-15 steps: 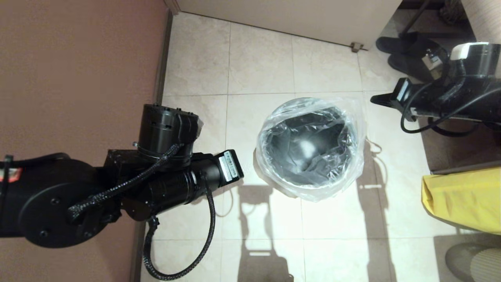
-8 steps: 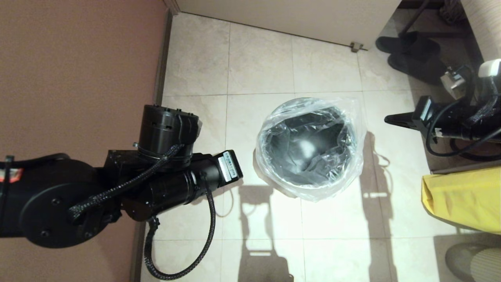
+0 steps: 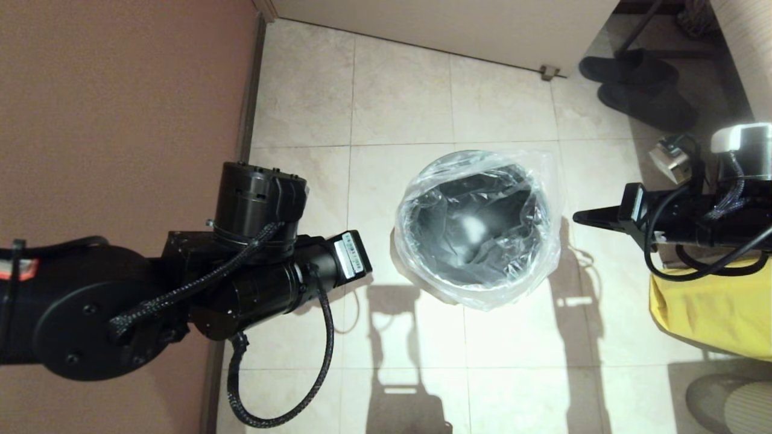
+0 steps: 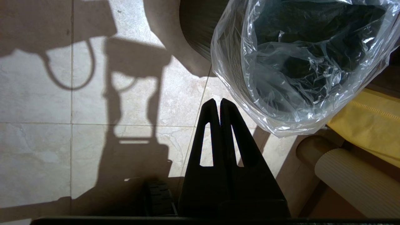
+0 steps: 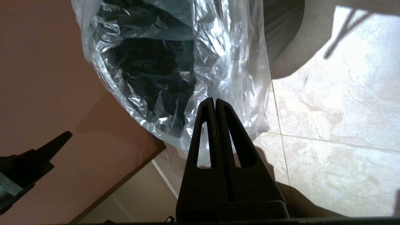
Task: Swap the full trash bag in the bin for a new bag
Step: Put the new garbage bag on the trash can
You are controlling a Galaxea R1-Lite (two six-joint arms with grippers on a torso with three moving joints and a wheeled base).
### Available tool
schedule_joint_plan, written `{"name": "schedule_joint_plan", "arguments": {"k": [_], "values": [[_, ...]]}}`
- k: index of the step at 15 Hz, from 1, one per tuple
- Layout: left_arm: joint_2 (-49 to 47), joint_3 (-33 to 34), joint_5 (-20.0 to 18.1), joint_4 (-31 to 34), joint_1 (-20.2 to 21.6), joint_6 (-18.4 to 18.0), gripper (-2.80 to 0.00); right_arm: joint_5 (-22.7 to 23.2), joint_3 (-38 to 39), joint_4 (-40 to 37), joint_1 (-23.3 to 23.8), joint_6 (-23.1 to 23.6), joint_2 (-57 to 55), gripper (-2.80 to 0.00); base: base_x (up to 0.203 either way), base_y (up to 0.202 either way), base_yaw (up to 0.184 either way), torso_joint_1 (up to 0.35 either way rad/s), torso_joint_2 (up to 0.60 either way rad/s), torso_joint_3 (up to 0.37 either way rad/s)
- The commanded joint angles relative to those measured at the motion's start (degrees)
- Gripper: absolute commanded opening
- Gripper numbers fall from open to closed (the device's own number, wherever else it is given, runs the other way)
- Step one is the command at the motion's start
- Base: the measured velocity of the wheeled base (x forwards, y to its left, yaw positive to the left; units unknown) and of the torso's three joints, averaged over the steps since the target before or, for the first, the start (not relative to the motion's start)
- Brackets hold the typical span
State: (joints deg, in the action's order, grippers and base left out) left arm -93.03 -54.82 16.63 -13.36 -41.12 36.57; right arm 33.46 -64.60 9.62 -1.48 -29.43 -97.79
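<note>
The right gripper (image 3: 578, 217) hangs just to the right of the bin (image 3: 518, 181), level with its rim, fingers pressed together on nothing and pointing at the bin's side; in the right wrist view its tips (image 5: 213, 101) sit close before the loose plastic, though whether they touch it cannot be told. The left gripper (image 4: 217, 102) is likewise clenched and empty, poised above the floor on the bin's left; in the head view its fingers are hidden behind the left arm (image 3: 181, 289).

The floor (image 3: 398, 96) is pale beige tile with thin grout lines, crossed by hard shadows of the arms. A brownish-pink wall (image 3: 120, 90) runs down the left, a light panel closes the far side, and dark slippers (image 3: 639, 84) lie at the far right. A yellow bag (image 3: 711, 313) rests on the floor to the right.

The bin stands upright near the middle of the floor, its long axis vertical and mouth facing up. The new bag (image 3: 482, 289) lines it, its crinkled edge folded over the rim and draped outside.
</note>
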Motion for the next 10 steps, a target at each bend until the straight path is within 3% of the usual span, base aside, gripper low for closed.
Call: {"name": "schedule_joint_plan", "arguments": {"k": [1,10], "values": [[-0.5,0.2,0.2,-0.1,0.0,0.2,-2.8,0.1,1.6,0.1,-1.6,-0.1,0.0,-2.8,0.0,0.0,0.0,0.0,0.0,0.0],[-3.9,0.3,1.3,-5.6,-0.4,-3.6,-2.8,-0.8,3.8,3.0,-6.1,2.1,-2.7,-2.8,0.0,0.0,0.0,0.0,0.0,0.0]]}}
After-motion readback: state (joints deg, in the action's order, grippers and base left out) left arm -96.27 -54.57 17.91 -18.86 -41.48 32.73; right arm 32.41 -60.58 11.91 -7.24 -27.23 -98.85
